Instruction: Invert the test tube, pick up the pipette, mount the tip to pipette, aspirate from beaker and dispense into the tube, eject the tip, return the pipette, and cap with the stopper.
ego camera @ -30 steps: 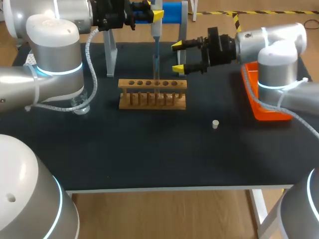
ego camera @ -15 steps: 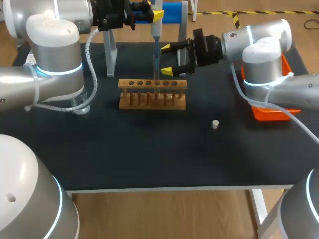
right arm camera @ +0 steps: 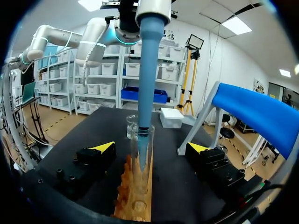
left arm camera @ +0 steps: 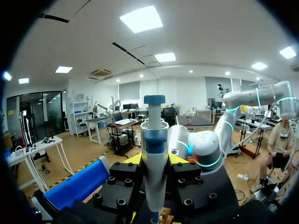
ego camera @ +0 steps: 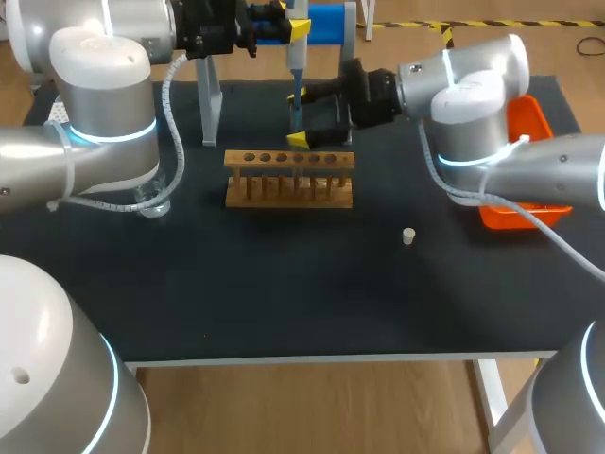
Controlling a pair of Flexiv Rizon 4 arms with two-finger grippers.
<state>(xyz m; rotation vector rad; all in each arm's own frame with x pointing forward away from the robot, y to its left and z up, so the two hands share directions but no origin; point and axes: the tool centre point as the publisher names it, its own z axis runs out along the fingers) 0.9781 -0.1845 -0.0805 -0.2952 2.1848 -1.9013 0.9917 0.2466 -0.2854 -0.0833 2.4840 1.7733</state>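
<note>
1. the stopper, small and pale, sits by itself on the dark table, on the near side of the rack and off towards my right arm.
2. the wooden rack lies across the middle of the table. the test tube stands upright in one of its holes, mouth up.
3. the right gripper comes in level from the right, just above the rack. its fingers are spread wide, one on each side of the test tube, and neither touches the glass; it has hold of nothing.
4. the pipette hangs straight down over the rack, its narrow lower end reaching into the mouth of the test tube.
5. the left gripper is clamped on the pipette's upper body, a finger on each side, plunger end above the fingers.
6. the beaker stands past the far end of the rack as the right wrist sees it.
7. an orange tray lies at the table's right edge, behind my right arm.
</note>
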